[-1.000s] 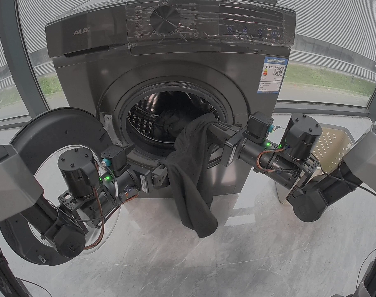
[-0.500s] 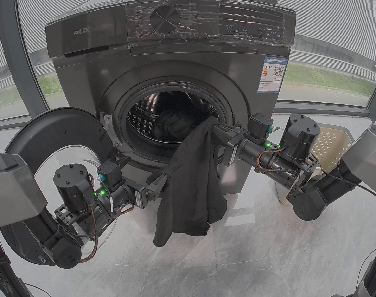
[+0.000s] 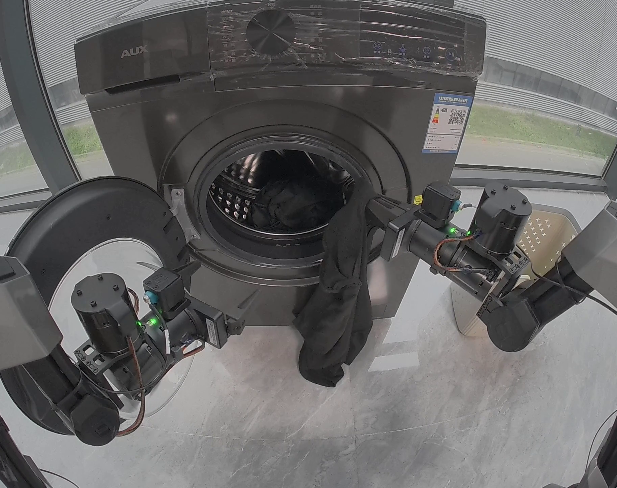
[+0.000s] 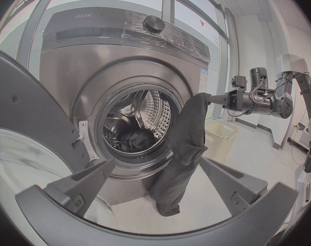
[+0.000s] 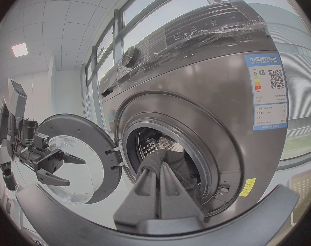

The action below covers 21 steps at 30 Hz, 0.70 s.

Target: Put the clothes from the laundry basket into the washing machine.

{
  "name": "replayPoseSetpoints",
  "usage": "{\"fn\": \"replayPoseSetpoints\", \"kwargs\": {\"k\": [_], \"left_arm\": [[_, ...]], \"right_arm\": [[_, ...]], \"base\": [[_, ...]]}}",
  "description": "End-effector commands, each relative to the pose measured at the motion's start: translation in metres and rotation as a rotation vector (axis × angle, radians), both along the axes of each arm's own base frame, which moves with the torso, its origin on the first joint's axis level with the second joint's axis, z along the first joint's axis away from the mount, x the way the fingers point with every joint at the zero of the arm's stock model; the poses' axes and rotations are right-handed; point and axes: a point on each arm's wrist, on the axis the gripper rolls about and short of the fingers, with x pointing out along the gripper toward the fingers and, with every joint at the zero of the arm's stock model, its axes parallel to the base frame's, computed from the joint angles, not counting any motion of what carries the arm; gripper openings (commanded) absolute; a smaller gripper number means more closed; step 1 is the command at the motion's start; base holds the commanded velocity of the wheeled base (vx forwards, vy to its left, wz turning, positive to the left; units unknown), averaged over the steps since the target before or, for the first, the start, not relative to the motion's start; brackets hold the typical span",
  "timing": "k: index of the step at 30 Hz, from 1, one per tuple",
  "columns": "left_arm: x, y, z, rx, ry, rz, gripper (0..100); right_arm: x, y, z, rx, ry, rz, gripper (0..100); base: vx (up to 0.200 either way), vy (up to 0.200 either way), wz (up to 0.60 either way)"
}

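Right hand (image 3: 373, 205) clamped on limp black garment (image 3: 339, 286) at rim of dark grey front-loading washing machine (image 3: 152, 123), most fabric hanging outside; left hand (image 5: 74, 172) spread wide, empty. Likely to slide onto pale marbled floor (image 3: 423, 408) if released now, dragged by that overhang. Tall windows (image 3: 545, 49) behind, cream perforated laundry basket (image 3: 552, 232) alongside.

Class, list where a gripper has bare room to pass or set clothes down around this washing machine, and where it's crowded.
Free: the opening's left and upper part, between the rim and the clothes pile in the drum; the floor between the left gripper and the black garment. Crowded: the opening's right edge, where the right gripper holds that garment.
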Motion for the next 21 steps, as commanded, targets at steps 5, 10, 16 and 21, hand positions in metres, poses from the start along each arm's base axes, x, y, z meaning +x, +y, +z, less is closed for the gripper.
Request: {"fn": "replayPoseSetpoints", "kwargs": {"k": [5,10,16,21], "left_arm": [[0.002,-0.031,0.015,-0.039,-0.064,-0.090,100],[0.014,-0.053,0.017,-0.052,-0.084,-0.145,100],[0.025,-0.077,0.015,-0.070,-0.109,-0.197,100],[0.029,-0.086,0.010,-0.070,-0.109,-0.223,100]], "right_arm": [[-0.009,0.017,-0.003,-0.005,0.011,0.039,0],[-0.012,0.025,-0.008,-0.008,0.025,0.037,0],[-0.013,0.027,-0.009,-0.010,0.028,0.041,0],[-0.013,0.028,-0.009,-0.009,0.026,0.043,0]], "base": [[0.000,0.000,0.00],[0.000,0.000,0.00],[0.000,0.000,0.00],[0.000,0.000,0.00]]}}
